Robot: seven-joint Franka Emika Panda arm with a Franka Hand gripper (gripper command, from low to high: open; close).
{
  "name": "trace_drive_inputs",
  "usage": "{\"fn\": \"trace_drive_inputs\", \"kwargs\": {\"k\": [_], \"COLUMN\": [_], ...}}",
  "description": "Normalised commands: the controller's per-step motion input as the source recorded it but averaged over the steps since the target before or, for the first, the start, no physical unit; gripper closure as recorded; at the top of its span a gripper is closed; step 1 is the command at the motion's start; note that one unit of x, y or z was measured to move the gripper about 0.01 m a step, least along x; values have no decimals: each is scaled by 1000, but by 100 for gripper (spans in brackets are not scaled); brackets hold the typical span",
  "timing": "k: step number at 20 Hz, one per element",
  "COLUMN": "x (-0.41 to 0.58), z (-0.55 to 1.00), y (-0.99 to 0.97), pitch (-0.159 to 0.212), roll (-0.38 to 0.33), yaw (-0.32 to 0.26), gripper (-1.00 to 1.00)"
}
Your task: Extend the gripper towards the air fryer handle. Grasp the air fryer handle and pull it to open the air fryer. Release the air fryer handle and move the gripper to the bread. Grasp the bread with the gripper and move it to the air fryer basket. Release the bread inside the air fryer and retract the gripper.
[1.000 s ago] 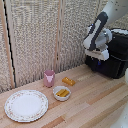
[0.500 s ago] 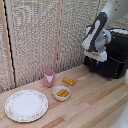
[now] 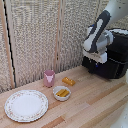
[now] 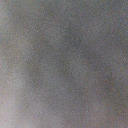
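Little has shifted since the earlier frames: the arm hangs in nearly the same pose, its gripper [image 3: 96, 56] pressed against the front of the air fryer [image 3: 112, 60] at the exterior view's far right. Whether the fingers are closed on the air fryer handle cannot be told; the white end piece hides them, and the wrist view is only grey blur. Judging by this, the task sits at its opening stage, with bread pickup and drop left. One table [image 3: 95, 107] carries one patterned plate [image 3: 26, 104], one pink cup [image 3: 49, 78], one white bowl [image 3: 62, 93] of yellow pieces, and one loose bread [image 3: 68, 81] between cup and fryer.
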Motion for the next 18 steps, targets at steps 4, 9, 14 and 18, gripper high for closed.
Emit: {"fn": "trace_drive_inputs", "kwargs": {"k": [4,9,14,18], "x": [11,-14,-109,-87], "z": [122,180,361,339], "y": [866,917,934,924], "pitch": [-172,-122,-60,-66], "roll": [-25,-13,-5,-15], "yaw": [-8,-1,0,0], "gripper": [100,100,100,100]}}
